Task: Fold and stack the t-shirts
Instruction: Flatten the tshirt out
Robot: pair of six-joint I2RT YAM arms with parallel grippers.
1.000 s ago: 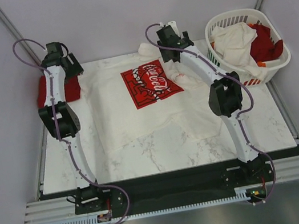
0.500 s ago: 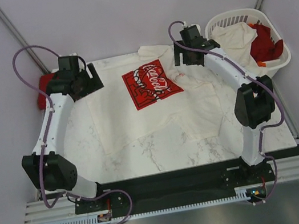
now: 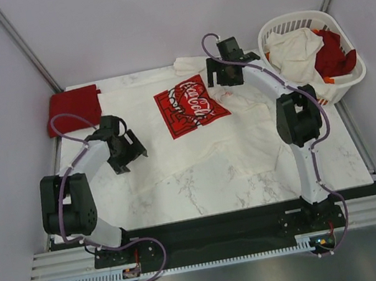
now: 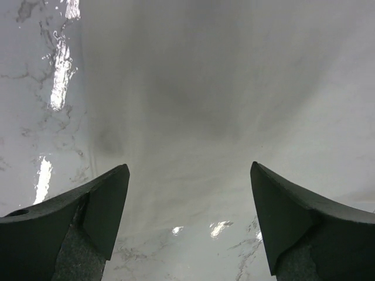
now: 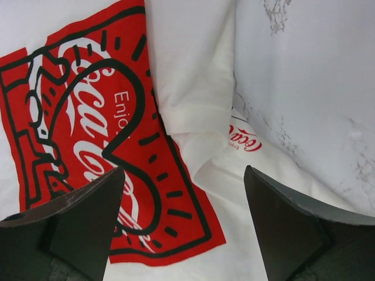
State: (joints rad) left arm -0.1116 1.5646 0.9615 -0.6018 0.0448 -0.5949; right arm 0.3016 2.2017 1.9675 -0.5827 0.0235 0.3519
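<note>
**Both claws open over the cream shirt, no grip yet**

Left claw [image 4: 189, 165]: fingers wide, nothing between them. It points down at the left part of the cream t-shirt [image 3: 196, 146], close to the edge where bare desk [image 3: 184, 199] starts. Can't tell if it touches the cloth. My read: it's lining up on that side to pinch the edge for a fold.

Right claw [image 5: 183, 169]: also wide, empty. It sits over the far end of the same shirt, just right of the red graphic [image 5: 88, 146], above a rumpled flap and a small red logo [image 5: 243, 140]. Likely reason: that end is bunched and needs flattening or gripping before a fold goes clean.

The shirt lies spread across mid-desk, graphic up, near hem creased and uneven.

Further out:
- A red t-shirt [image 3: 74, 108] lies folded at the far-left corner, well apart. Looks like the start of the stack.
- The basket [image 3: 355, 78] at far right holds more t-shirts [image 3: 296, 52], cream and red, so several are left.

Risk: thin cloth on slick marble. A one-sided pull could drag the whole shirt.
</note>
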